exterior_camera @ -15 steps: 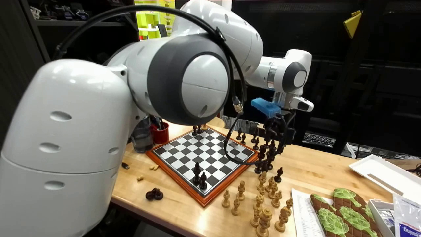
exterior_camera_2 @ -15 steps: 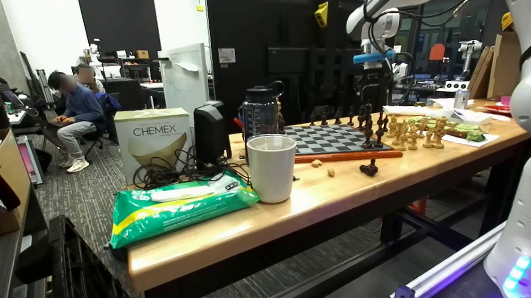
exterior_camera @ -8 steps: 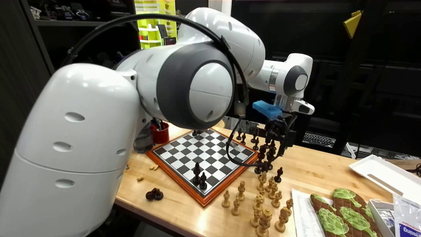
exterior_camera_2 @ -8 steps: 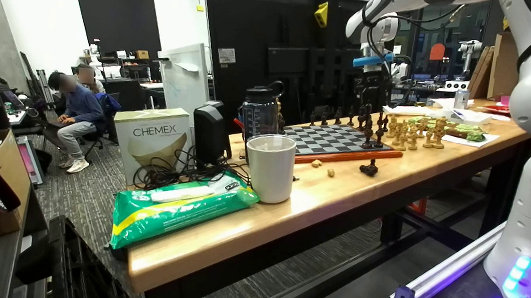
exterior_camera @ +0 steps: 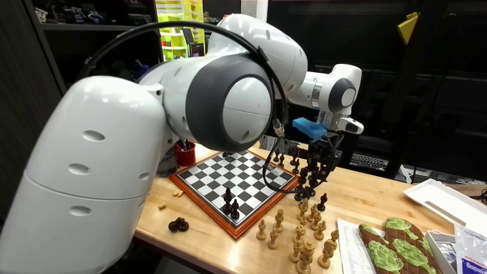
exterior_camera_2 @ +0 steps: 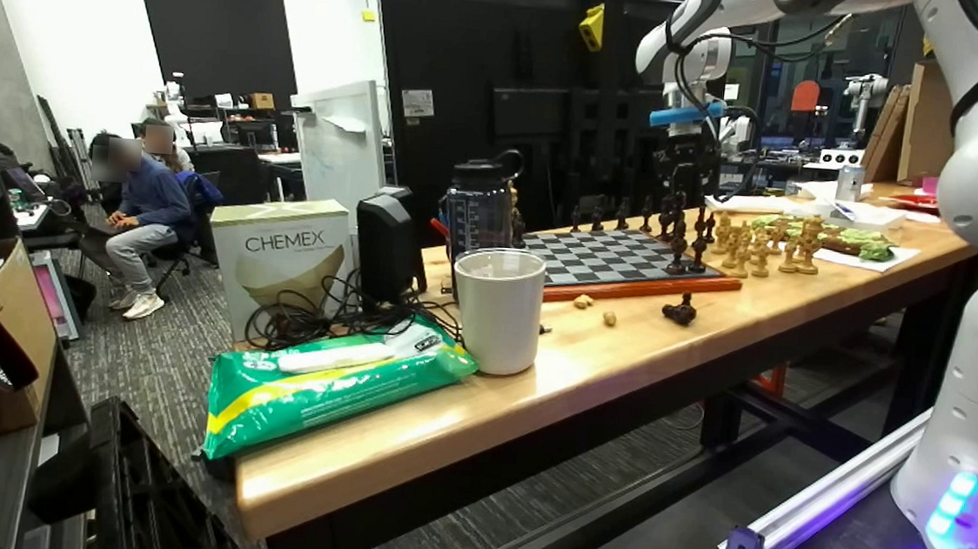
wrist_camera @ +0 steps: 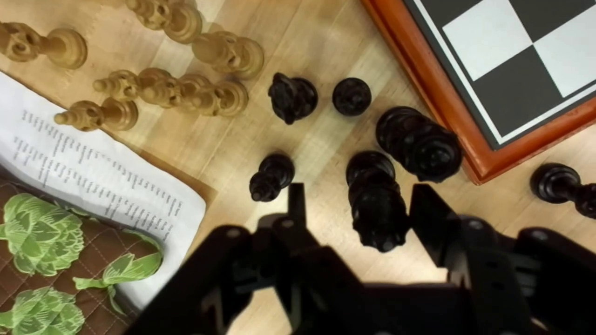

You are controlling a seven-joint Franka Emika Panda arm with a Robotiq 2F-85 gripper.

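Newly lowered gripper point(wrist_camera: 360, 195): jaws spread, nothing pinched.
Tall dark chess piece point(wrist_camera: 378, 209): seen between the jaws, seemingly brought within grasp.
Chessboard point(wrist_camera: 517, 90): placed towards two o'clock, wrist view.

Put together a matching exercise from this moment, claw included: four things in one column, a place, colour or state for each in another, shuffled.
Column one
1. claw
2. pale cup
3. chessboard
4. artichoke-print cloth

Column two
A. beside a green packet
B. partly over a printed sheet
C. open, a dark chess piece seen between its fingers
D. edged in reddish brown

Pairs: 1-C, 2-A, 3-D, 4-B
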